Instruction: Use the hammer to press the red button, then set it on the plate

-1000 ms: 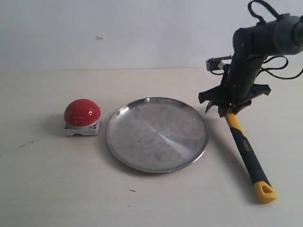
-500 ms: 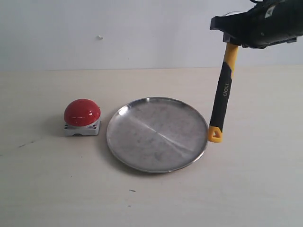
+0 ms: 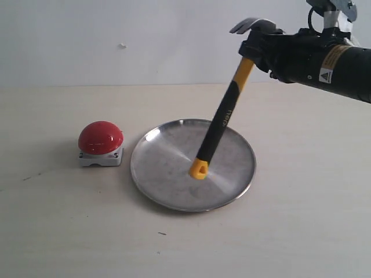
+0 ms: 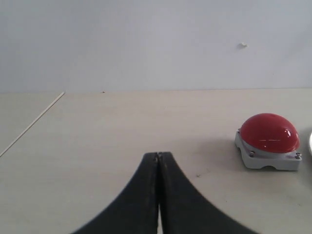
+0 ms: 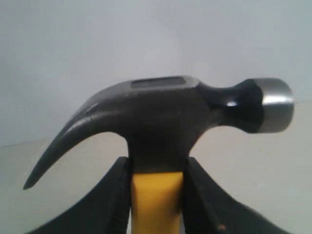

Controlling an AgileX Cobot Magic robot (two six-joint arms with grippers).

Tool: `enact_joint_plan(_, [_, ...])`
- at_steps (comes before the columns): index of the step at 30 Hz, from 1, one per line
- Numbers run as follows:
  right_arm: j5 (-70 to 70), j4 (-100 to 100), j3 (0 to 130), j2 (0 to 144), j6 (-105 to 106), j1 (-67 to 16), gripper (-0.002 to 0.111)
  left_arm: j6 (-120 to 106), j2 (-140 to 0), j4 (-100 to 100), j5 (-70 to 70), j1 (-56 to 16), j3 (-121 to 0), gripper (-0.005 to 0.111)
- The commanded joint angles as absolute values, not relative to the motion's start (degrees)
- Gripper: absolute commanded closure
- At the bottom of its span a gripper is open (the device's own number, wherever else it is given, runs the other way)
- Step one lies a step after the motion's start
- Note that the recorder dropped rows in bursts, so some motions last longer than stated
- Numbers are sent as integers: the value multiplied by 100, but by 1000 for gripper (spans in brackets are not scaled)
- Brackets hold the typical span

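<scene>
background: bare tabletop and plain wall.
the beige matte tabletop (image 3: 69, 231) runs back to a light grey wall (image 3: 174, 35). the wall carries one small white mark (image 3: 122, 46), also visible in the left wrist view. in the exterior view a small dark speck (image 3: 162, 233) lies on the near part of the tabletop and a faint dark streak (image 3: 32, 175) toward its left. the left wrist view shows a thin pale straight line (image 4: 34, 122) across the tabletop, ending at the base of the wall.

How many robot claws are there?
2. The left claw is shut and empty, with the red button ahead of it. The right claw grips the hammer just below its head, handle end over the plate. No others show.
</scene>
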State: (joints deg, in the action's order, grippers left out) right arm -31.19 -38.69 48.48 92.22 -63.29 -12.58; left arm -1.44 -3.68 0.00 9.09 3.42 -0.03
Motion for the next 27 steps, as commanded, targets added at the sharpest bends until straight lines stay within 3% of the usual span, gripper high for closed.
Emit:
enact_joint_plan(1, [-3929, -4430, 4909, 9117, -7020, -1266, 108, -134, -323, 0, 887, 351, 0, 107])
enact_joint_plan(12, [-4197, -4515, 4909, 9117, -6993, -1266, 108, -134, -323, 0, 843, 351, 0, 107])
enact_joint_plan(18, [-4209, -4515, 4909, 9117, -6972, -1266, 108, 211, -323, -83, -744, 351, 0, 107])
enact_joint_plan(27, [-4209, -4515, 4909, 9117, -6972, -1266, 108, 1959, -323, -83, -1913, 351, 0, 107])
